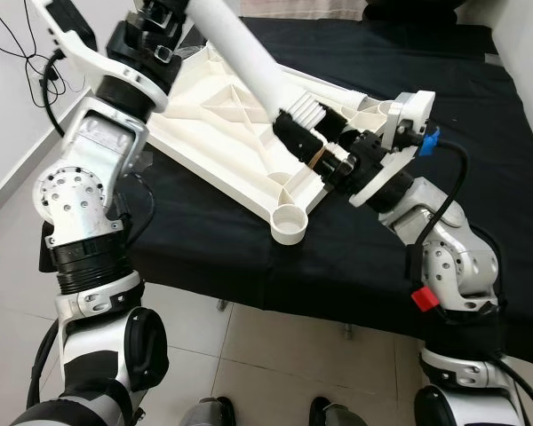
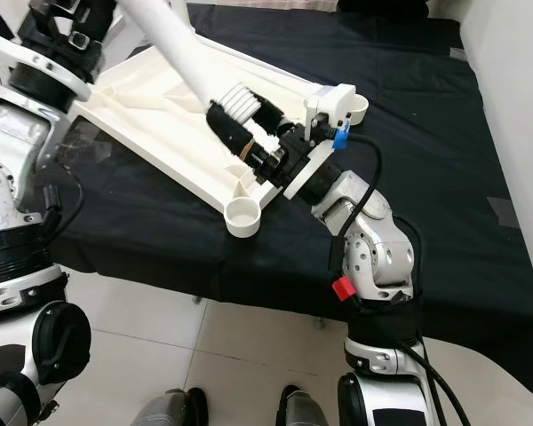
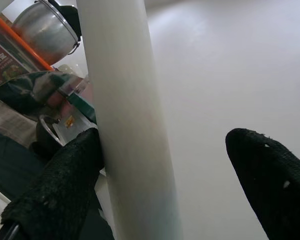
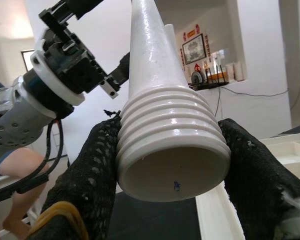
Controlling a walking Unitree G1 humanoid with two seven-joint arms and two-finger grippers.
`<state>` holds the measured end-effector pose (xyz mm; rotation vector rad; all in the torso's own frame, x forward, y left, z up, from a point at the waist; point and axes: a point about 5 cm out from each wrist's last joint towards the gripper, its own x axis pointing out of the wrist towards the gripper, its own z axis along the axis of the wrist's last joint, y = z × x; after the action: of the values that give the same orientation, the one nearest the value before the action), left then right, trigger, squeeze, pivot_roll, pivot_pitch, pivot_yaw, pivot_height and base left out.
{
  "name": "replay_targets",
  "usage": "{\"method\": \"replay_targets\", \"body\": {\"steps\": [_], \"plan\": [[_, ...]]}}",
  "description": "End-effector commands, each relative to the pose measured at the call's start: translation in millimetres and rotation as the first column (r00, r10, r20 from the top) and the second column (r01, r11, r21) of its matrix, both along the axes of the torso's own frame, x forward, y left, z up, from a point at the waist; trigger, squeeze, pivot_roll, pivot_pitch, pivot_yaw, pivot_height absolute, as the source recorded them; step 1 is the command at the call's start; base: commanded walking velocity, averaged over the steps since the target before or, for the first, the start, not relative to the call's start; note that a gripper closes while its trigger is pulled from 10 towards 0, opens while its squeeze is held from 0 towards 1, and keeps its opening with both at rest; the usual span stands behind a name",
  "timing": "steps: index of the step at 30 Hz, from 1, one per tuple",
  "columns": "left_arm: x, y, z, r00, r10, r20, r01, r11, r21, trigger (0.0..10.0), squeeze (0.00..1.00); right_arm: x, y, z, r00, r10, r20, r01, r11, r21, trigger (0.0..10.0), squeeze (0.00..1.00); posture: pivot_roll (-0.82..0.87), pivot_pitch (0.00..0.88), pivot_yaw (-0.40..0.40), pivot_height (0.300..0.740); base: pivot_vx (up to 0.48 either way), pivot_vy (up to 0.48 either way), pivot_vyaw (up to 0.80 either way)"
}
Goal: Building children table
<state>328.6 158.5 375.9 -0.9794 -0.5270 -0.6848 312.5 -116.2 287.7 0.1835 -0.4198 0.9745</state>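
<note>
- The white plastic tabletop (image 1: 240,133), underside up, lies on the black-covered surface (image 1: 426,106).
- The long white plastic leg (image 1: 249,58) hangs tilted above the tabletop; the right hand (image 1: 304,122) pinches its threaded end.
- The left hand (image 3: 160,170) is spread, one finger touching the leg's shaft.
- The round corner socket (image 1: 291,224) on the tabletop is empty; judging by that, assembly has barely begun.

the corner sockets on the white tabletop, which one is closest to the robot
The round socket at the corner of the upturned tabletop that overhangs the black bed edge. The other visible socket sits at the far corner, behind the right gripper clamped on the threaded leg.
</note>
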Motion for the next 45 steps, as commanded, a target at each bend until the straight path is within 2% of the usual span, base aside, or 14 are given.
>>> {"method": "replay_targets", "body": {"steps": [1,15,16,18,19,33,34,35,36,38,40,41,44,45], "plan": [[-4.0,-4.6,7.9,0.999,-0.024,0.031,0.024,1.000,0.001,10.0,0.00,-4.9,5.3,2.2,0.999,0.035,0.024,-0.035,0.999,-0.004,0.0,0.00,0.01,0.165,0.037,0.740,0.000,0.000,0.00],[-5.1,6.7,20.6,0.998,0.025,0.064,-0.026,1.000,0.018,10.0,0.00,-14.3,3.1,-2.9,0.991,0.120,0.061,-0.112,0.985,-0.128,0.0,0.00,0.01,0.170,0.036,0.740,0.000,0.000,0.00],[-5.5,6.3,22.2,0.998,0.023,0.066,-0.024,0.999,0.022,9.1,0.00,-13.3,1.4,-3.4,0.992,0.113,0.063,-0.104,0.985,-0.134,0.0,0.00,0.01,0.170,0.036,0.740,0.000,0.000,0.00],[-5.8,6.0,23.2,0.997,0.021,0.068,-0.023,0.999,0.025,9.1,0.00,-12.6,0.3,-3.7,0.992,0.109,0.063,-0.099,0.986,-0.138,0.0,0.00,0.01,0.170,0.036,0.740,0.000,0.000,0.00],[-6.5,5.7,24.8,0.997,0.019,0.075,-0.021,0.999,0.025,0.0,0.00,-11.8,-0.9,-3.8,0.993,0.102,0.064,-0.093,0.986,-0.138,0.0,0.00,0.01,0.172,0.038,0.740,0.000,0.000,0.00],[-12.8,0.1,31.4,0.993,-0.060,0.098,0.058,0.998,0.014,0.0,0.00,-8.0,1.8,-6.0,0.995,0.075,0.071,-0.064,0.986,-0.152,0.0,0.00,0.01,0.174,0.034,0.740,0.000,0.000,0.00],[-14.3,-0.6,31.2,0.990,-0.083,0.110,0.077,0.995,0.056,0.0,0.00,-2.4,2.3,-8.4,0.998,0.034,0.050,-0.026,0.987,-0.161,10.0,0.00,0.01,0.174,0.028,0.740,0.000,0.000,0.00],[-14.3,-0.6,31.2,0.990,-0.083,0.110,0.077,0.995,0.056,0.0,0.00,-2.4,2.3,-8.4,0.998,0.034,0.050,-0.026,0.987,-0.161,10.0,0.00,0.01,0.174,0.028,0.740,0.000,0.000,0.00],[-14.8,-0.9,31.3,0.989,-0.092,0.115,0.085,0.994,0.071,0.0,0.00,-0.2,2.3,-9.3,0.999,0.021,0.038,-0.014,0.987,-0.163,10.0,1.00,0.01,0.174,0.028,0.740,0.000,0.000,0.00],[-15.3,-0.6,31.6,0.988,-0.091,0.128,0.077,0.991,0.112,0.0,0.00,1.0,2.3,-10.3,0.999,0.015,0.032,-0.009,0.985,-0.170,10.0,1.00,0.01,0.175,0.026,0.740,0.000,0.000,0.00],[-14.5,-1.3,33.2,0.984,-0.030,0.175,-0.019,0.962,0.274,0.0,0.00,3.3,-2.5,-12.0,1.000,0.008,0.026,-0.003,0.981,-0.194,10.0,1.00,0.01,0.178,0.026,0.740,0.000,0.000,0.00],[-14.5,-1.3,33.2,0.984,-0.030,0.175,-0.019,0.962,0.274,0.0,0.00,3.3,-2.5,-12.0,1.000,0.008,0.026,-0.003,0.981,-0.194,10.0,1.00,0.01,0.178,0.026,0.740,0.000,0.000,0.00],[-12.0,-8.9,34.8,0.966,0.003,0.260,-0.131,0.870,0.476,0.0,0.00,0.6,-15.9,-14.8,0.998,0.059,0.002,-0.056,0.957,-0.284,10.0,1.00,0.00,0.180,0.029,0.740,0.000,0.000,0.00],[-12.0,-8.9,34.8,0.966,0.003,0.260,-0.131,0.870,0.476,0.0,0.00,0.6,-15.9,-14.8,0.998,0.059,0.002,-0.056,0.957,-0.284,10.0,1.00,0.00,0.180,0.029,0.740,0.000,0.000,0.00]]}}
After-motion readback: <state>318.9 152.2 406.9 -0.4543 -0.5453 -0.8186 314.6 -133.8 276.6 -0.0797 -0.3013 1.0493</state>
